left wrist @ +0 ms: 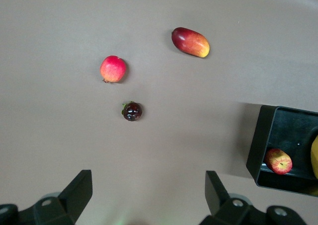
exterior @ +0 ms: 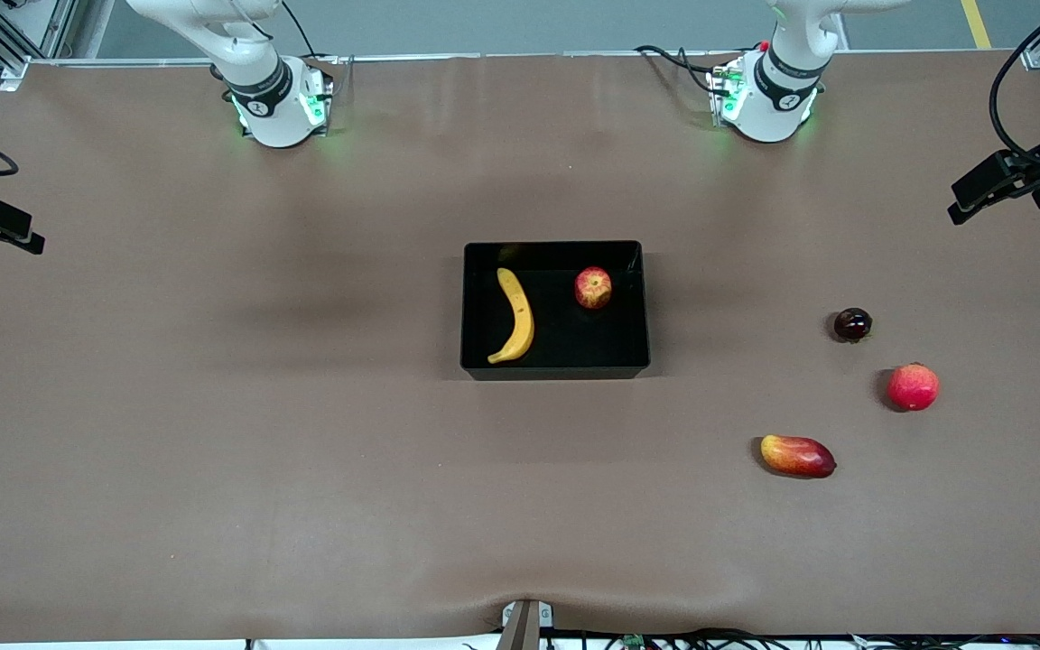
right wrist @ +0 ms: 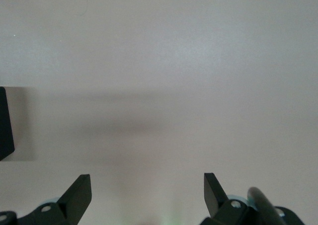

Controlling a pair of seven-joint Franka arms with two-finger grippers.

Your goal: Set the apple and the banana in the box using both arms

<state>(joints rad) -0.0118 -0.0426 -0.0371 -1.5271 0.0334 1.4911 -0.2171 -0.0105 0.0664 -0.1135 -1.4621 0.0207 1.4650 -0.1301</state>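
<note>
In the front view the job looks finished: the banana (exterior: 515, 317) and the apple (exterior: 592, 287) both lie inside the box (exterior: 554, 369), which sits at the middle of the counter (exterior: 213, 406). The banana lies lengthwise along the wall toward the right arm's end; the apple rests apart from it, toward the left arm's end and farther from the front camera. Both arms are held out to the sides, and both grippers show here at the edges, and I judge the only move left is to hold clear and wait. 3 other fruits lie outside the box toward the left arm's end: a dark round fruit (exterior: 852, 324), a pink-red round fruit (exterior: 913, 386) nearer the camera, and an oblong red-yellow fruit (exterior: 797, 455) nearest of all. In the left wrist view the left gripper (left wrist: 149, 197) hangs high over bare counter with its jaws spread wide and nothing between them; the 3 spare fruits and a corner of the box with the apple (left wrist: 278, 161) in it are in sight. In the right wrist view the right gripper (right wrist: 147, 195) hangs likewise over bare counter, jaws spread and empty, with only an edge of the box (right wrist: 5, 123) showing.
</note>
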